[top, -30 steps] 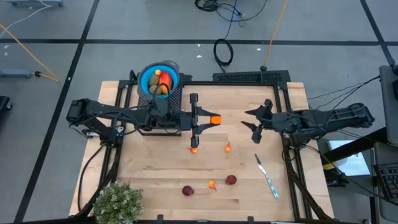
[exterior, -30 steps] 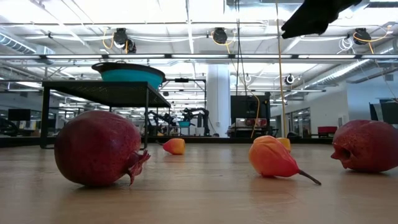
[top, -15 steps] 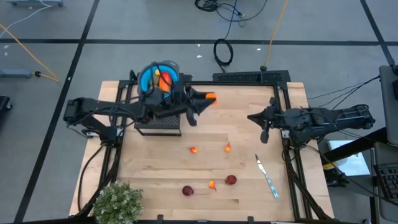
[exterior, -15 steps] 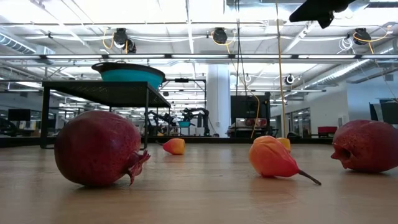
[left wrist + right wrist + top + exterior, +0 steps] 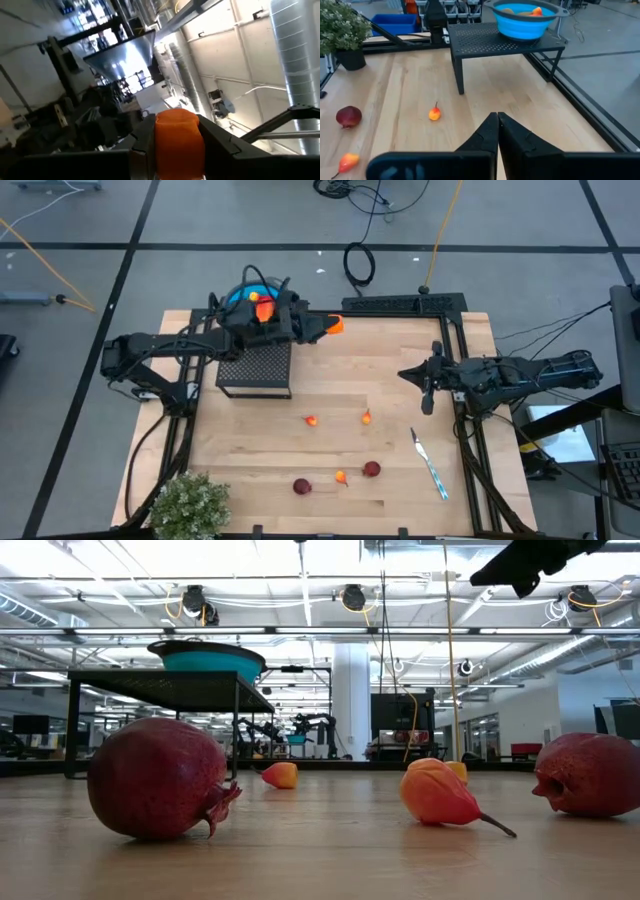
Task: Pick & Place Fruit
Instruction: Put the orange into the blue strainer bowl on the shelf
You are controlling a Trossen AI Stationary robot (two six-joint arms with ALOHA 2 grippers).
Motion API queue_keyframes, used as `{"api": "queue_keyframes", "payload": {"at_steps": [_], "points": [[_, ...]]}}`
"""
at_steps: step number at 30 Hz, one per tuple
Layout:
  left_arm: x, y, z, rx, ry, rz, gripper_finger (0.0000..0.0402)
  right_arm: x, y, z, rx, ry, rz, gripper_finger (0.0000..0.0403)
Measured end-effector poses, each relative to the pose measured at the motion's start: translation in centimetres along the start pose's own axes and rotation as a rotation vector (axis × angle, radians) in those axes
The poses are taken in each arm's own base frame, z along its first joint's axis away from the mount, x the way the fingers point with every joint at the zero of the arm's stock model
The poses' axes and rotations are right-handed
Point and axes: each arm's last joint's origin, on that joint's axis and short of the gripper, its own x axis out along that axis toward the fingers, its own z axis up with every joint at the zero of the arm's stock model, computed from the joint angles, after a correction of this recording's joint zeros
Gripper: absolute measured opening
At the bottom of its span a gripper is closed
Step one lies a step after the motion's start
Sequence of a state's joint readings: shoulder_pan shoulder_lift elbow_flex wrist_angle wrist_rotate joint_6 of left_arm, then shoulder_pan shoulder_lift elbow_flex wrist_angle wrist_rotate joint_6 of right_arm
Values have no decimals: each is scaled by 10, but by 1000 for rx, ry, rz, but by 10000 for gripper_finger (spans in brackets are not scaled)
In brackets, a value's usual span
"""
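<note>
High view: orange fruit (image 5: 337, 326) is being held clenched in left end effector (image 5: 330, 327), beside bowl (image 5: 240, 296). Release is best delayed until centred over bowl. Right end effector (image 5: 428, 385) is being kept closed, empty.

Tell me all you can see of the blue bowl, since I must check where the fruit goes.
The blue bowl is round, smooth like plastic, with a darker grey rim and small handles. It stands upright on a black mesh stand at the table's far left. Orange and olive-brown fruit lie inside. From above the left arm partly covers it.
</note>
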State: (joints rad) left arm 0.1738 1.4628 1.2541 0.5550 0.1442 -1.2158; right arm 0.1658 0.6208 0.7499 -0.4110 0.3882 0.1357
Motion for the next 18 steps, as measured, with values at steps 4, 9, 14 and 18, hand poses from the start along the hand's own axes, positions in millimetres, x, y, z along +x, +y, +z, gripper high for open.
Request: {"api": "queue_keyframes", "payload": {"at_steps": [4, 9, 14, 18], "points": [[0, 1, 0, -57, 21, -1, 104, 2, 0, -7, -5, -24, 3, 1], [0, 1, 0, -100, 47, -9, 104, -1, -2, -11, 1, -44, 7, 1], [0, 4, -3, -51, 116, 13, 104, -4, -4, -17, 7, -53, 17, 1], [-5, 22, -5, -88, 194, 191, 104, -6, -4, -22, 31, -53, 67, 1]]}}
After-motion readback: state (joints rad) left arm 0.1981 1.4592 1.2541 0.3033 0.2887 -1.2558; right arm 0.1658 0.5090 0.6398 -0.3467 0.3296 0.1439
